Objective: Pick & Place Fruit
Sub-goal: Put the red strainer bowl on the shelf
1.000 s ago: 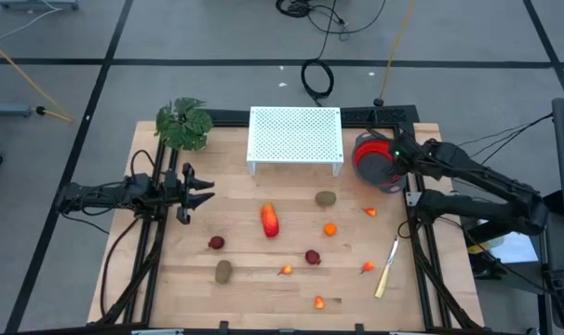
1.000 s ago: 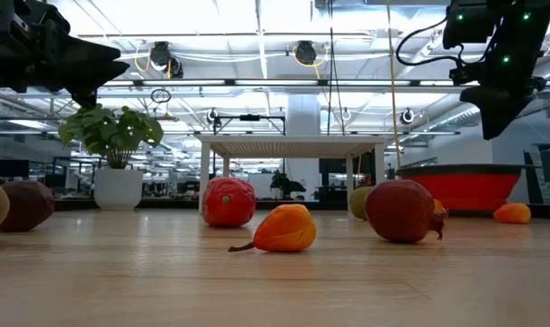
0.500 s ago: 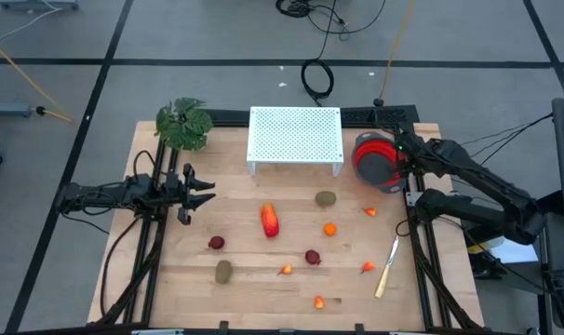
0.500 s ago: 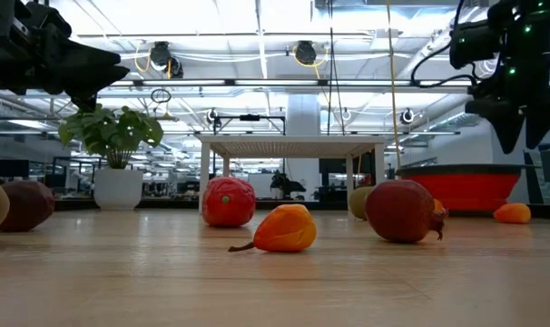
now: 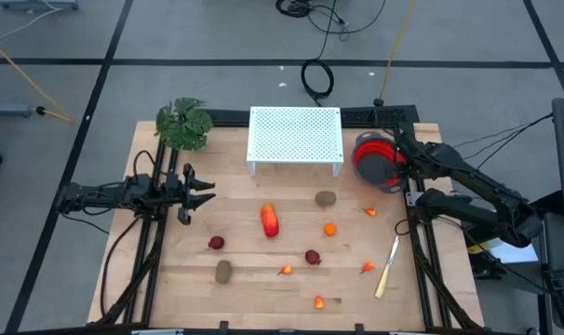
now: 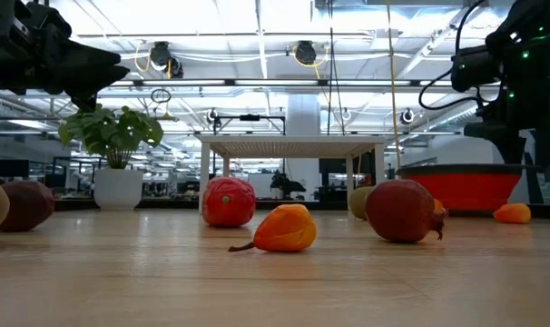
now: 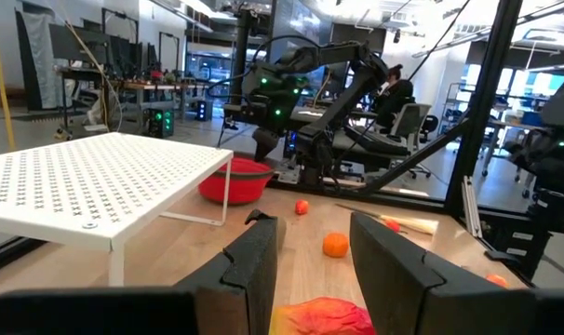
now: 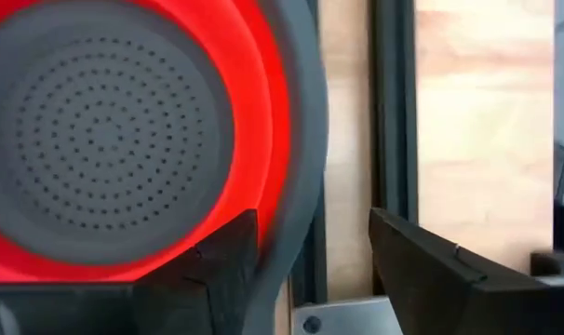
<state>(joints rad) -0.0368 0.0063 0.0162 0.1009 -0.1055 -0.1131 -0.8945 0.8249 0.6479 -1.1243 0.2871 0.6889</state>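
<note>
Fruit is all out on the table (image 5: 170,279), none of it in the red bowl (image 5: 375,160) at the far right corner as far as I can see, so I judge the job barely begun. My right gripper (image 8: 310,223) hangs over that bowl's rim, fingers apart and empty. My left gripper (image 7: 310,223) waits at the left edge, also spread and holding nothing. I count ten pieces: one long red-orange fruit (image 5: 270,221) mid-table, two olive ovals (image 5: 326,198) (image 5: 223,271), two dark red rounds (image 5: 216,243) (image 5: 313,257), one orange round (image 5: 329,229), and four small orange-red bits (image 5: 370,212) (image 5: 285,270) (image 5: 367,268) (image 5: 319,301) toward the near and right edges. Also one knife (image 5: 386,268), one white rack (image 5: 295,138), one plant (image 5: 183,124)
</note>
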